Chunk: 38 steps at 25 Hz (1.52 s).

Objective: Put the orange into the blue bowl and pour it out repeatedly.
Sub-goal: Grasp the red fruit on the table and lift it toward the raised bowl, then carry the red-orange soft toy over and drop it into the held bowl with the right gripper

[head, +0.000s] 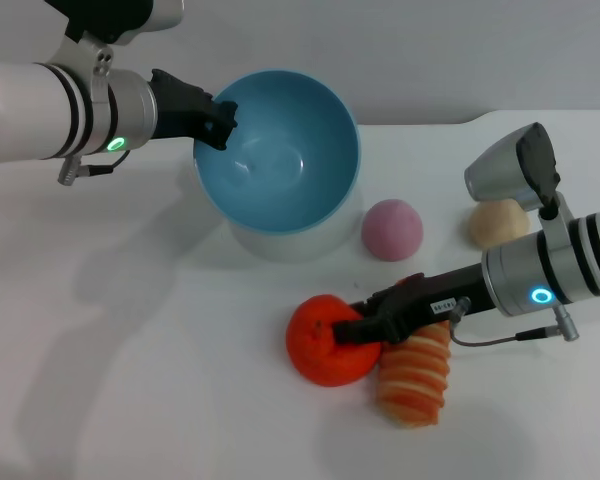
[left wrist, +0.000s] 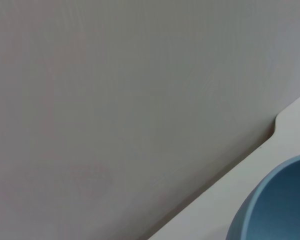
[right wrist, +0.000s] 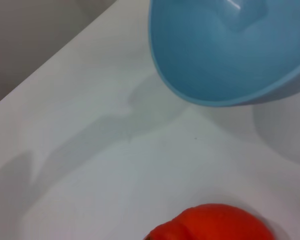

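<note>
Striped roll [head: 414, 380] beside the orange [head: 325, 340] in right gripper's [head: 358, 330] clamp; left gripper [head: 218, 125] pinching tilted blue bowl's [head: 280, 150] rim; pink ball [head: 392, 229] between

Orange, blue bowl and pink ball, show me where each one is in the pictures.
orange [head: 320, 345], head view, on its bare left side.
blue bowl [head: 280, 155], head view, on its inner wall.
pink ball [head: 392, 229], head view, on its middle.
</note>
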Motion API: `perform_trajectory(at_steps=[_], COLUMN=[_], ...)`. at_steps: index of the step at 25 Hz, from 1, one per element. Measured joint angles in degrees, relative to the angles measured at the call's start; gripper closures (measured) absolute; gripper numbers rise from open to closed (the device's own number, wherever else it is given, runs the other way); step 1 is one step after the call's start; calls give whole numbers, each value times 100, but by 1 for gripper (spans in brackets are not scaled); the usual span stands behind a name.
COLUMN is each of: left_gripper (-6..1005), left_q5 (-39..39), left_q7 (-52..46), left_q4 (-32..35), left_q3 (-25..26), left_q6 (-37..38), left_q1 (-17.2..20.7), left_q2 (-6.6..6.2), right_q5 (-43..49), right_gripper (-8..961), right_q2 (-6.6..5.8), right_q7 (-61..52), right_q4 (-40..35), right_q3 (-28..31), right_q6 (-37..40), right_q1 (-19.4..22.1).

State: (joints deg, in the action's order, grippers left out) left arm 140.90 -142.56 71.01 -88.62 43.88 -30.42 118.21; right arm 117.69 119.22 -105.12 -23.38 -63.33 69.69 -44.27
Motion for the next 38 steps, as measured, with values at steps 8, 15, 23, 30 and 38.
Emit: perform_trajectory(at_steps=[8, 15, 23, 30, 38], left_gripper=[1000, 1000, 999, 1000, 1000], left_q5=[24, 32, 103, 282, 244], left_q7=[-3, -3, -8, -96, -237], left_q4=[-87, -126, -148, -343, -300], left_q3=[-7, 6, 60, 50, -332], left_q6=[-15, -61, 71, 1085, 1361], left_q1=[-34, -64, -239, -759, -945], left_q2=[0, -11, -32, -14, 20], right_q5=[-156, -413, -1416, -1555, -1470], right_gripper=[777, 828, 888, 903, 858], right_q2=[3, 1, -72, -70, -76], right_q7=[275, 598, 849, 886, 1124], right_q4=[-7, -225, -2041, -2839, -2373], right_q3=[12, 18, 167, 970, 840], right_q6=[104, 358, 1529, 2017, 1477], right_q1=[63, 240, 1157, 1350, 1084])
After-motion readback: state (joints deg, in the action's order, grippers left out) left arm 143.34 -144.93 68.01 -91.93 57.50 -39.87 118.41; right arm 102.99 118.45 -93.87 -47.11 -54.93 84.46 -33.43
